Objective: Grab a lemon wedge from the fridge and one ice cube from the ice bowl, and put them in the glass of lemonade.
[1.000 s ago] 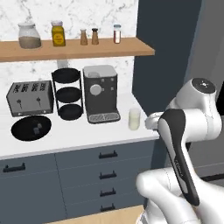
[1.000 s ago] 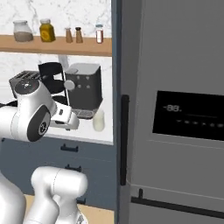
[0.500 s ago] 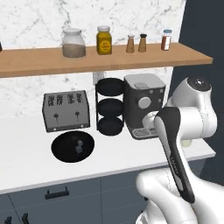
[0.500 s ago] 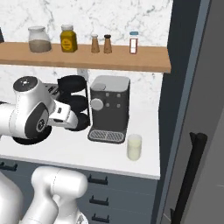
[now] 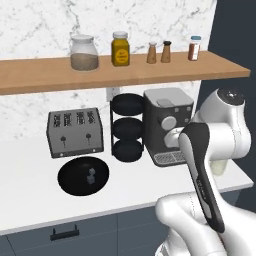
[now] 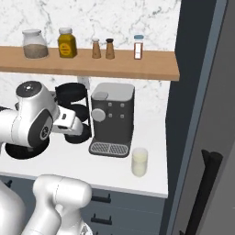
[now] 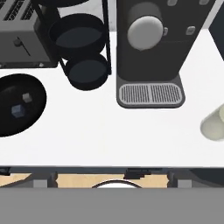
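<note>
One glass of lemonade point(image 7: 213, 123) stands off to the gripper's right.

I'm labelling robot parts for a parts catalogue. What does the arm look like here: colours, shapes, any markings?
The arm is glossy white with rounded, bulbous segments. A dark grey to black band runs along one link, and a round dark cap with a small pale dot tops the shoulder-like joint. No cables can be made out, but there is faint lettering on the dark band. The gripper itself is not clear enough to describe.
</note>
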